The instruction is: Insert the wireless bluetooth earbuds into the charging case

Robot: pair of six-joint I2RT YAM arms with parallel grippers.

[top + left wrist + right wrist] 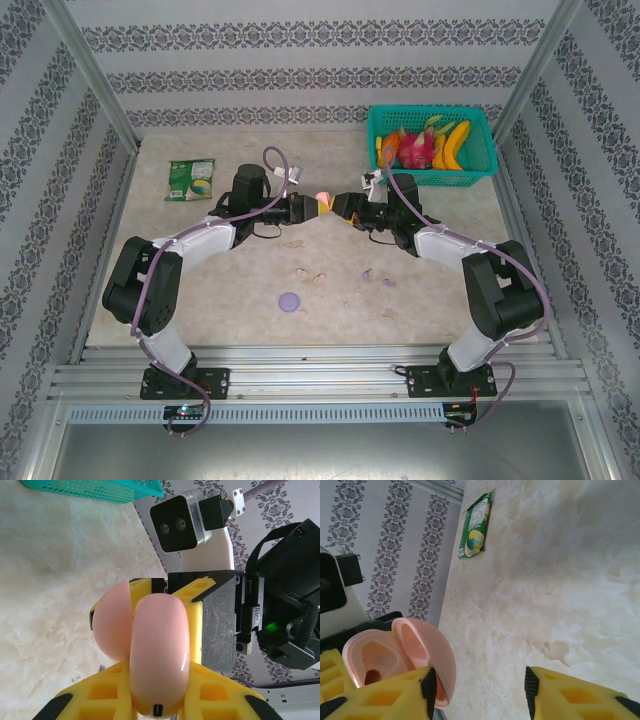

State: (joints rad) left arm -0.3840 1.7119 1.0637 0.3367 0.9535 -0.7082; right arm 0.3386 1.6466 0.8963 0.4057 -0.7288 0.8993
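My left gripper (308, 207) is shut on the pale pink charging case (320, 204), held up over the middle of the table. In the left wrist view the case body (160, 650) is pinched between the yellow fingers, its lid (112, 622) hinged open to the left. My right gripper (342, 207) faces it, open. In the right wrist view the open case (400, 652) shows its hollow inside, and the lid's edge lies against the left finger (385, 697). The gap over to the right finger (580, 695) holds nothing. Pink earbuds (320, 278) and purple earbuds (389, 283) lie on the table.
A round purple case (290, 301) lies near the front of the table. A green snack packet (190, 180) (476, 525) lies at the back left. A teal basket (480, 165) of fruit stands at the back right. Patterned walls close in the table.
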